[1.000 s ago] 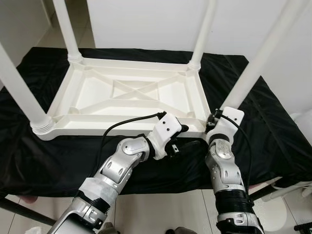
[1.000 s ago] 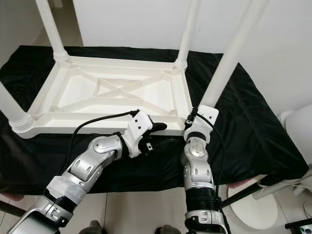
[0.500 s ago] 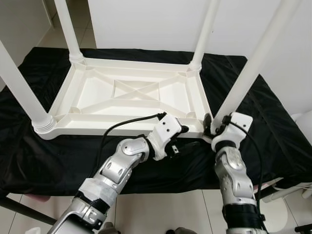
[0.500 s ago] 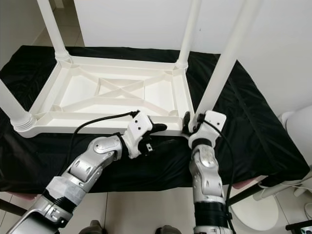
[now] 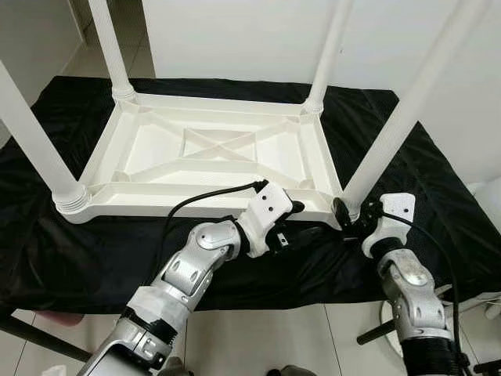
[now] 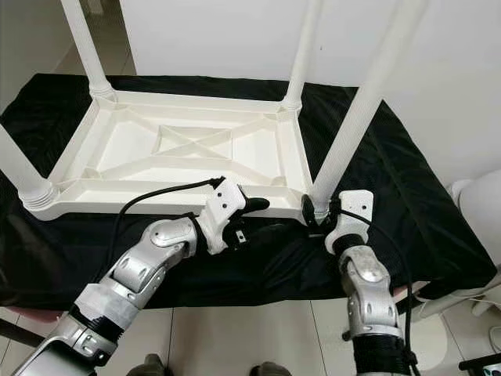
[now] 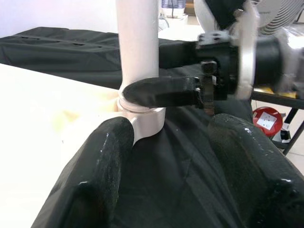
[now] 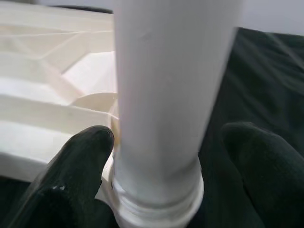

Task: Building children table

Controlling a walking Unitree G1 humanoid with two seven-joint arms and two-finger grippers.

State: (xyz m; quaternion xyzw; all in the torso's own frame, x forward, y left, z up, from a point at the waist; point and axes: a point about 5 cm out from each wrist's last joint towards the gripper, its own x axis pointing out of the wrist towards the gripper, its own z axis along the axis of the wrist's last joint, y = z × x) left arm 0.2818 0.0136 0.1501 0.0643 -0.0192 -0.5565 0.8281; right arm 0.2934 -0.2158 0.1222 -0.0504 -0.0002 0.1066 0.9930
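Note:
The white plastic table (image 5: 156, 205) lies upside down on a black cloth (image 5: 438, 196), with its legs standing up. At the near right corner stands one leg (image 5: 391, 133), seated in its socket. My right gripper (image 5: 348, 217) is at that leg's base, open, its fingers (image 8: 71, 175) on either side of the leg (image 8: 161, 95). The left gripper (image 5: 301, 222) hovers just in front of the table's near rim, open over the cloth, with nothing between its fingers (image 7: 95, 175). In the left wrist view the right gripper (image 7: 190, 71) reaches to the leg's collar (image 7: 142, 107).
Other legs rise at the near left (image 5: 35, 133), far left (image 5: 109, 47) and far right (image 5: 329, 51). A white wall (image 5: 235, 31) stands close behind. Tiled floor (image 5: 266, 337) lies below the cloth's front edge, and a white rounded object (image 6: 481, 207) stands at the right.
My right forearm has swung out to the right and lower, while its gripper has stayed at the base of the near right leg. The left arm has not moved.

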